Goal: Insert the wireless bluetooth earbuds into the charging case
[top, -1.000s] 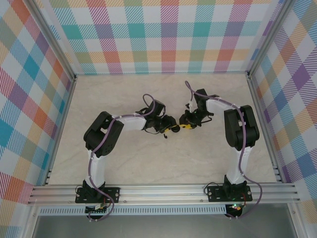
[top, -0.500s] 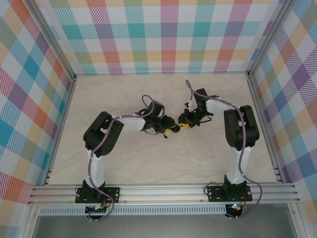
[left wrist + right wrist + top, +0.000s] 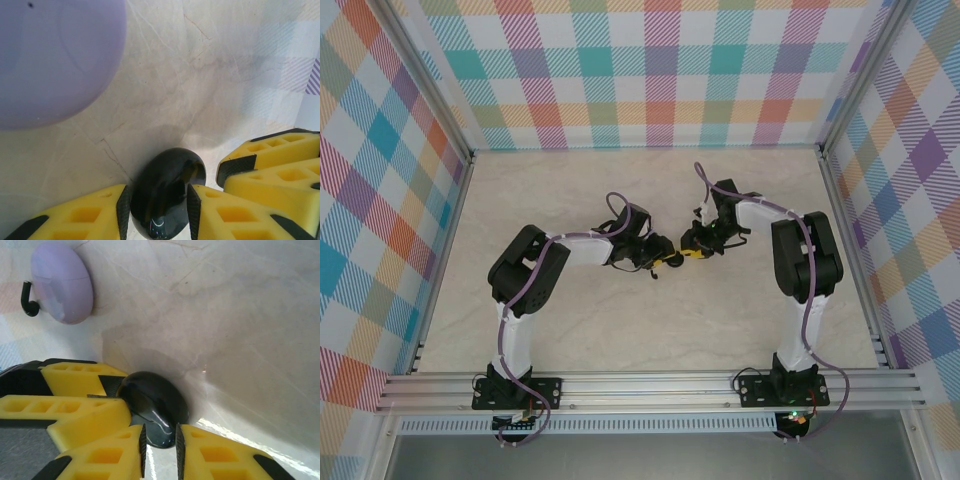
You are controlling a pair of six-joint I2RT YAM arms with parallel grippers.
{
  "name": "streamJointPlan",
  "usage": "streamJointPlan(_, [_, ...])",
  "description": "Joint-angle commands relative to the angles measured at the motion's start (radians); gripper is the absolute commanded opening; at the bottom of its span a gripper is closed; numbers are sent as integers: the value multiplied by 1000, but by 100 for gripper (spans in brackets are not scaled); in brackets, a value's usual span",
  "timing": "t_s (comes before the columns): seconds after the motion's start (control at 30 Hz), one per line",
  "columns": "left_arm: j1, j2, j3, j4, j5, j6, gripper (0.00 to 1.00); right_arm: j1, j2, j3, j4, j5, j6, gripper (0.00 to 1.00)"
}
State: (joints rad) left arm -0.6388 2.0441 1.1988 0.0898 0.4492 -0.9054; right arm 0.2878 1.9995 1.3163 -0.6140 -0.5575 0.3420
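Observation:
A glossy black charging case point(image 3: 167, 195) stands on edge on the marble table, and my left gripper point(image 3: 158, 210) is shut on its two sides. My right gripper point(image 3: 160, 447) meets it from the opposite side, its pads pinching the near rim of the same black case point(image 3: 155, 402). The two grippers touch near the table's middle, with the left gripper point(image 3: 665, 258) beside the right gripper point(image 3: 688, 251). A closed pale lilac case point(image 3: 62, 282) lies further off. One black earbud point(image 3: 27, 300) rests against its left side.
The lilac case point(image 3: 50, 55) lies close to the left gripper's upper left. The right gripper's yellow fingers point(image 3: 272, 165) crowd the black case on its right. Checked walls point(image 3: 660, 70) enclose the marble table point(image 3: 620, 330) on three sides.
The right gripper still meets the left gripper at the black case. Both pairs of jaws have narrowed a little onto it.

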Motion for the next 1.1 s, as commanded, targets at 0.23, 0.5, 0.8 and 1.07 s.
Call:
streamJointPlan(0.23, [2, -24, -22, 1, 25, -16, 37, 17, 37, -3, -23, 10, 14, 24])
streamJointPlan(0.5, [-4, -11, -24, 30, 44, -31, 37, 27, 54, -6, -8, 1, 27, 21])
streamJointPlan(0.8, [-13, 7, -31, 75, 65, -62, 35, 27, 54, -19, 18, -24, 44, 20])
streamJointPlan(1.07, [-14, 11, -51, 152, 77, -111, 36, 28, 53, -35, 39, -41, 60, 20])
